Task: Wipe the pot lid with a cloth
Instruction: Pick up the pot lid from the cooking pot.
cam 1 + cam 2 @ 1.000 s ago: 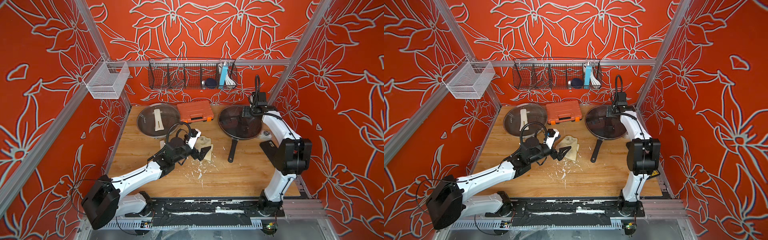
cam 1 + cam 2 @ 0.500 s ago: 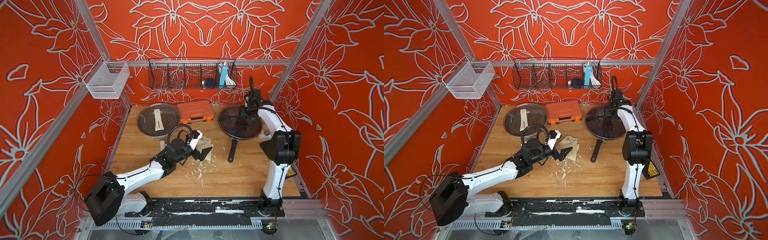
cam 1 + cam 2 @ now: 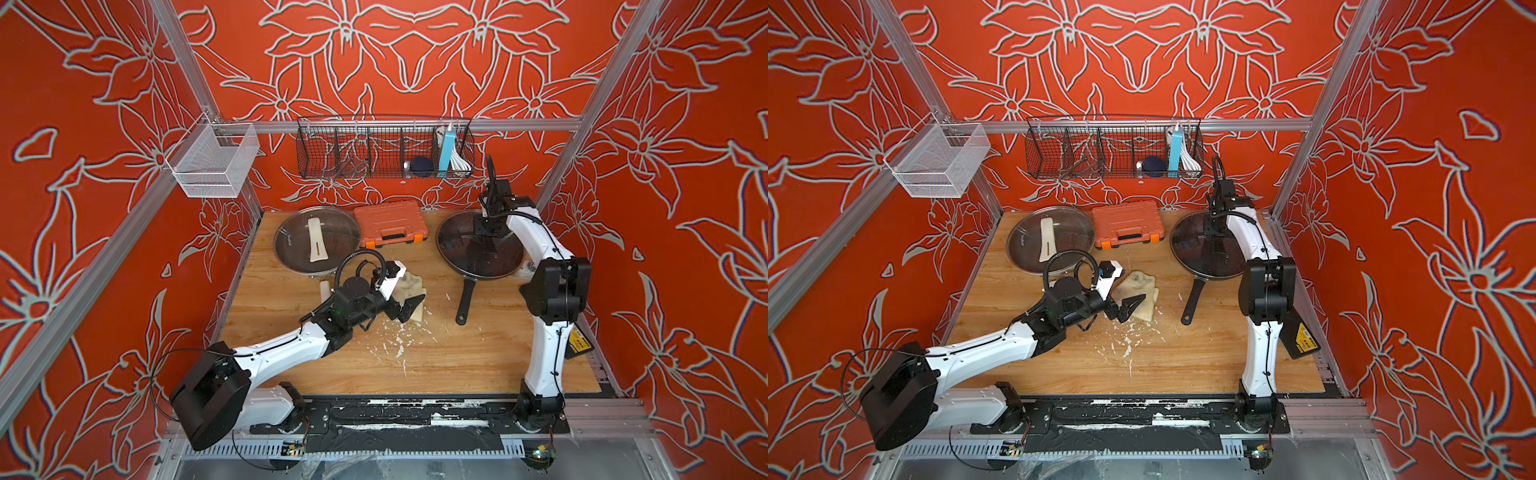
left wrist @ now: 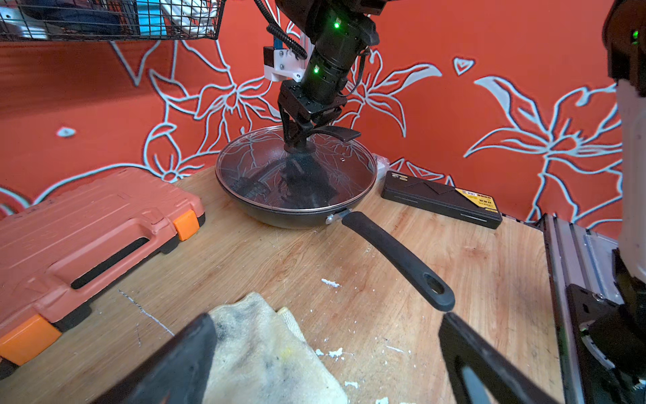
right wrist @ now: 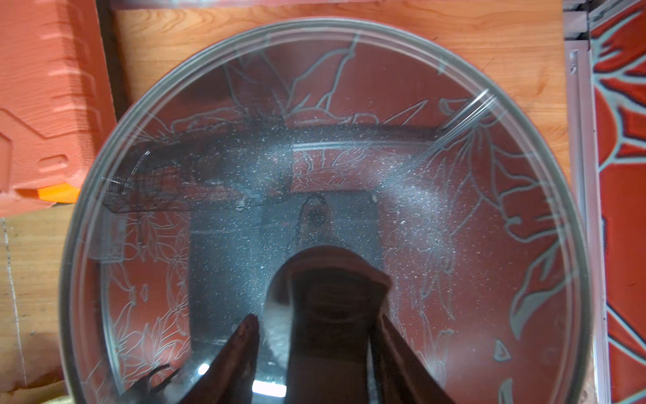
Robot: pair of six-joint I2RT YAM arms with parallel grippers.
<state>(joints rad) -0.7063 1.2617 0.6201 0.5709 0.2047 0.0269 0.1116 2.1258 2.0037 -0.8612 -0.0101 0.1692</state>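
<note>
The pot lid (image 3: 478, 249) (image 3: 1200, 253) is glass with a black handle and sits on the dark frying pan (image 4: 290, 215) at the back right. My right gripper (image 3: 485, 228) (image 3: 1211, 227) (image 4: 297, 134) points down on it. In the right wrist view the handle (image 5: 332, 304) stands between the right gripper's (image 5: 316, 316) fingers, with a gap on one side. The stained cream cloth (image 3: 412, 282) (image 3: 1140, 286) (image 4: 265, 353) lies on the table centre. My left gripper (image 3: 409, 305) (image 3: 1129, 307) (image 4: 325, 318) hovers open over its near edge, holding nothing.
A second pan with a glass lid and cream handle (image 3: 316, 241) sits back left, beside an orange tool case (image 3: 390, 224) (image 4: 87, 227). A flat black box (image 4: 440, 203) lies by the right arm. White crumbs (image 3: 397, 336) dot the wood. Wire baskets (image 3: 384, 147) hang on the wall.
The right gripper's jaws have narrowed around the lid handle and its elbow has swung inward. The left gripper has edged slightly further over the cloth, still wide open.
</note>
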